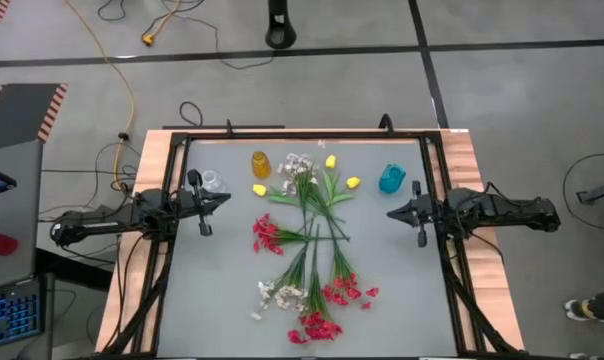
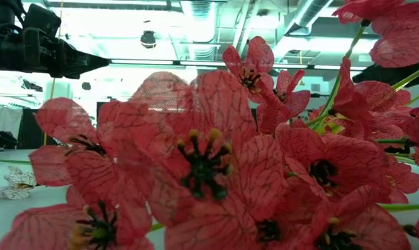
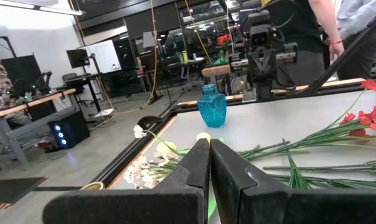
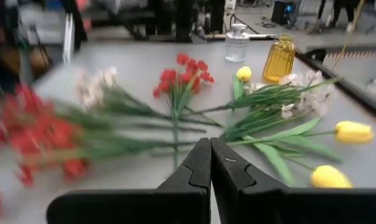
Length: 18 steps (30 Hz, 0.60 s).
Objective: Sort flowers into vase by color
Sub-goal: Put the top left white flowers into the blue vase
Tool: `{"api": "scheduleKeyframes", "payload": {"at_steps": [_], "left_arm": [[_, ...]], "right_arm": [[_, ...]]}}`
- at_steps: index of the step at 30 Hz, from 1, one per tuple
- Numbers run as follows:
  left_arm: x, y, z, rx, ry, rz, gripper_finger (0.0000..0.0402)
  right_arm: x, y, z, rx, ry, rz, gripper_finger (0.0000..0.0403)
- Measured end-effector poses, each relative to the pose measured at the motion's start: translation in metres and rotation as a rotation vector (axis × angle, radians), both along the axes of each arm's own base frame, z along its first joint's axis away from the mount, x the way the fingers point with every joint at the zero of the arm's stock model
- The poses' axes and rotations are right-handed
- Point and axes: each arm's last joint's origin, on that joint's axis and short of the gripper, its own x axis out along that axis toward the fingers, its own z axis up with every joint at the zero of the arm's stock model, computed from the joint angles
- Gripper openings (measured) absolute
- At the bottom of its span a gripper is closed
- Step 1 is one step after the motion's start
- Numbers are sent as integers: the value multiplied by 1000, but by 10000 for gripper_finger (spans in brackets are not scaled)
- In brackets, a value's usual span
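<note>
Red blossoms (image 2: 209, 167) pressed right up against my low camera and filled most of it, their dark centres plain to see. From above I saw the grey tabletop (image 1: 222, 290) with the flowers (image 1: 312, 240) lying loose in a pile down its middle, green stems crossing one another. Red clusters (image 1: 265, 235) lay at the near end and toward the left side of the pile, white clusters (image 1: 282, 295) sat both at the near left and at the far end, and yellow buds (image 1: 353, 182) lay at the far end. None of them stood in a vase.

My left tool (image 1: 225, 199) hung at the left side of the tabletop, its fingers pressed together and holding nothing, clear of the flowers. My right tool (image 1: 391, 213) hung at the right side, likewise closed on nothing and apart from the stems.

Three vases stood along the far edge: a blue one (image 1: 391, 179) near the right tool, an amber one (image 1: 260, 164) by the far white cluster, and a clear one (image 1: 211, 181) near the left tool.
</note>
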Motion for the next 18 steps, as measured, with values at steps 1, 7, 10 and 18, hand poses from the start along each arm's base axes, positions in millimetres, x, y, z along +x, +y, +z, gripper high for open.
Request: {"api": "scheduleKeyframes", "payload": {"at_steps": [1,7,10,18], "left_arm": [[0,0,0,0,0,0,2],[0,0,0,0,0,0,2],[0,0,0,0,0,0,2],[0,0,0,0,0,0,2]], "right_arm": [[0,0,2,44,-23,-9,33],[2,0,14,77,-149,-10,33],[2,0,18,86,-190,-9,33],[2,-1,27,166,-284,-47,72]]}}
